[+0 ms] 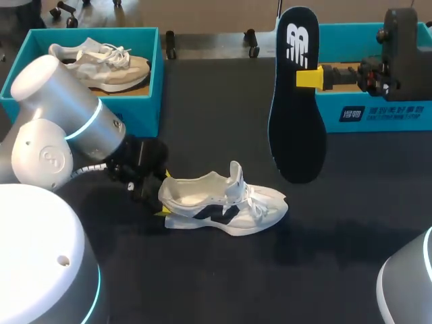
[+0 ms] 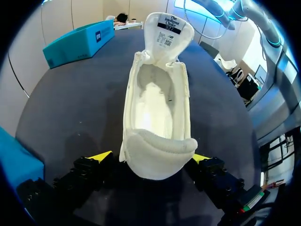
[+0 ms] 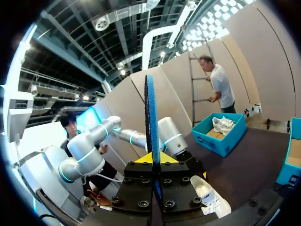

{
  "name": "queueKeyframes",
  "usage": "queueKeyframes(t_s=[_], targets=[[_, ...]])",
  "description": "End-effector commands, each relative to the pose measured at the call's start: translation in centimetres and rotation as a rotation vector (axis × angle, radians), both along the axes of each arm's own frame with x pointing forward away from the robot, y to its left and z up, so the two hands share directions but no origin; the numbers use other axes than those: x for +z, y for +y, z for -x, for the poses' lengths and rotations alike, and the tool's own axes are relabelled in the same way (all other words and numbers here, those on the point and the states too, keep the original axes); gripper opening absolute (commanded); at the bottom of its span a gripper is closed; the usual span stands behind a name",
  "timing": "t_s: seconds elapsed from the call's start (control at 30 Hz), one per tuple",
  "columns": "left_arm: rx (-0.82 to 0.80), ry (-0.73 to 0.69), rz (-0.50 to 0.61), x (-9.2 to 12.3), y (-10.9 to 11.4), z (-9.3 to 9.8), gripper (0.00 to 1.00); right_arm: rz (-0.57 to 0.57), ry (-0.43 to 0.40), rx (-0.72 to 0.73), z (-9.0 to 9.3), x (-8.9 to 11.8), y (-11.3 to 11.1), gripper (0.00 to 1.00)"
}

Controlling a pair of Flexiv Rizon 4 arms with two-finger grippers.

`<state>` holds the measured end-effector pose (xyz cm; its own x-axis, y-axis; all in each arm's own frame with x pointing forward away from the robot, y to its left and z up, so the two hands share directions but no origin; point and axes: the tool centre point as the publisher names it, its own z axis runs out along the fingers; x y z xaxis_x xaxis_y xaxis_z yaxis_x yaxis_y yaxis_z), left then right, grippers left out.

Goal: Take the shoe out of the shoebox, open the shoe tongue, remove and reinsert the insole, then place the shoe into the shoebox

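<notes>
On table centre lay shoe (image 1: 226, 202), tongue raised, heel pinched between left gripper (image 2: 151, 157) fingers. Above the table, near a shoebox (image 1: 378, 111), insole (image 1: 295, 101) hung upright, toe down, clamped by right gripper (image 3: 154, 157).

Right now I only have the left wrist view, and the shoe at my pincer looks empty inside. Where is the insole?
Observer: The insole is held upright in the right pincer, above the table beyond the shoe.
Operator: Is the shoebox on my left free?
Observer: No, that left shoebox holds a second shoe.
</notes>
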<state>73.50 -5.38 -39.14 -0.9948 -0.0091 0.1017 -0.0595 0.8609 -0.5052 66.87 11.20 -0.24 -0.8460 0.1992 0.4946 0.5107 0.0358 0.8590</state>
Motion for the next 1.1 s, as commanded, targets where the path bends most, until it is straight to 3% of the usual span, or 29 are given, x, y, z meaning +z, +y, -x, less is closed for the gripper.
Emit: queueKeyframes(t_s=[0.03, 0.3, 0.67, 1.1], targets=[[0.000, -0.001, -0.001, 0.0, 0.0, 0.1, 1.00, 0.002, 0.001, -0.001, 0.0, 0.0, 0.1, 0.00], [-0.023, -0.038, -0.131, 0.5, 0.9, 1.5, 1.00, 0.002, 0.001, -0.001, 0.0, 0.0, 0.1, 0.00], [-0.035, -0.043, -0.325, 1.6, 2.3, 1.2, 1.00, 0.002, 0.001, -0.001, 0.0, 0.0, 0.1, 0.00], [-0.071, -0.075, -0.496, 3.5, 1.1, 2.5, 1.00, 0.002, 0.001, -0.001, 0.0, 0.0, 0.1, 0.00]])
